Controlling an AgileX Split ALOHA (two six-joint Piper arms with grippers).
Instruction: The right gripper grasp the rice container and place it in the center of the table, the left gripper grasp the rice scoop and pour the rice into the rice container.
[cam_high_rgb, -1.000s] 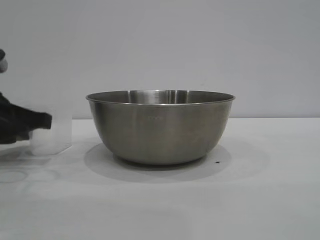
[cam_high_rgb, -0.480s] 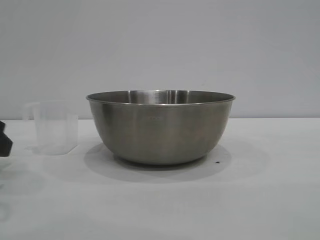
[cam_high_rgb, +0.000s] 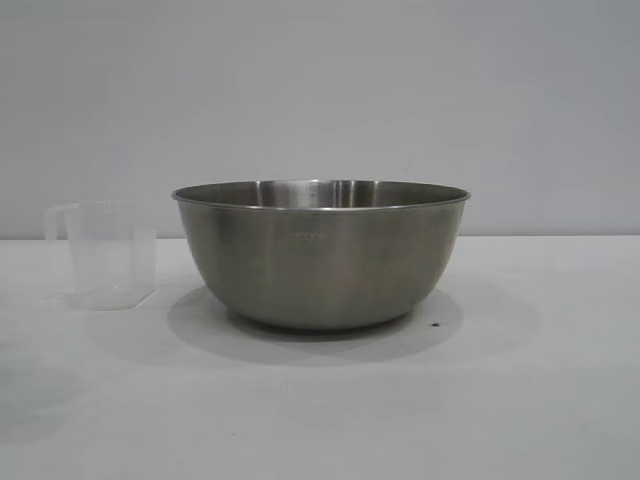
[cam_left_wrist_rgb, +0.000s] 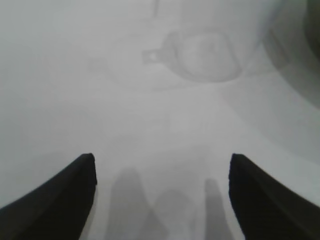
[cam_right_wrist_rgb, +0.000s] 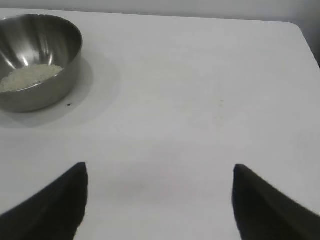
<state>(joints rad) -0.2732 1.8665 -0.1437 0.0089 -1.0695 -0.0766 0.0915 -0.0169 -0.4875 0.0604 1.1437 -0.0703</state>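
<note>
The steel rice container (cam_high_rgb: 320, 255) stands in the middle of the white table (cam_high_rgb: 520, 400). The right wrist view shows it (cam_right_wrist_rgb: 60, 55) with a pale heap of rice (cam_right_wrist_rgb: 30, 76) inside. The clear plastic rice scoop (cam_high_rgb: 108, 255) stands upright on the table to the container's left, handle pointing away from it, and looks empty. It shows blurred in the left wrist view (cam_left_wrist_rgb: 205, 55). My left gripper (cam_left_wrist_rgb: 162, 165) is open and empty, clear of the scoop. My right gripper (cam_right_wrist_rgb: 160, 172) is open and empty over bare table, well away from the container. Neither gripper shows in the exterior view.
A small dark speck (cam_high_rgb: 436, 324) lies on the table by the container's base. The table's far edge and rounded corner (cam_right_wrist_rgb: 292, 24) show in the right wrist view. A plain grey wall stands behind the table.
My left gripper was at the scoop a second ago, drew back to the left edge, and is now out of the exterior view. The scoop stands free. The container has not moved.
</note>
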